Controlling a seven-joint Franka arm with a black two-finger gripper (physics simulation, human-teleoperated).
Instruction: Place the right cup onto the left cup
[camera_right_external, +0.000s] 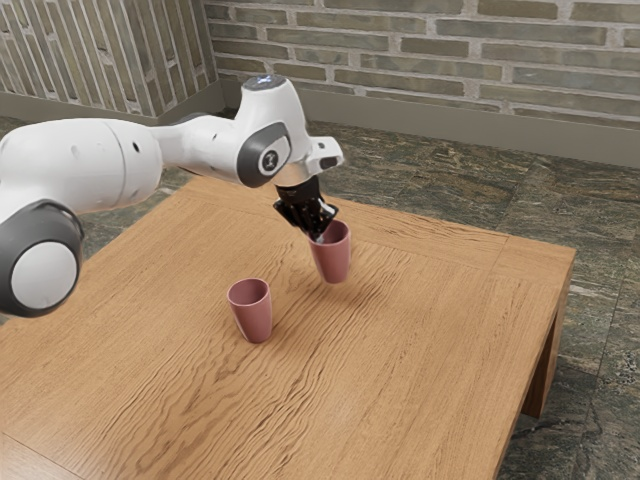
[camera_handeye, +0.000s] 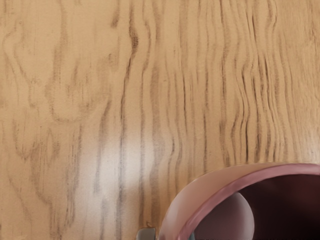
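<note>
Evidently, the pincer (camera_right_external: 319, 237) grips one cup (camera_right_external: 333, 262).

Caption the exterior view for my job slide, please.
Tool at the rim of one pink cup; second pink cup upright on the wooden table.

Wooden table (camera_right_external: 430, 400), upright pink cup (camera_right_external: 254, 318)

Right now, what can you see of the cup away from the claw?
The cup is dusty pink, smooth and handleless as seen, possibly plastic or ceramic, tapering from a round rim to a narrower base. It stands upright, mouth up, on the wooden table. Neither the claw nor the other cup touches it.
</note>
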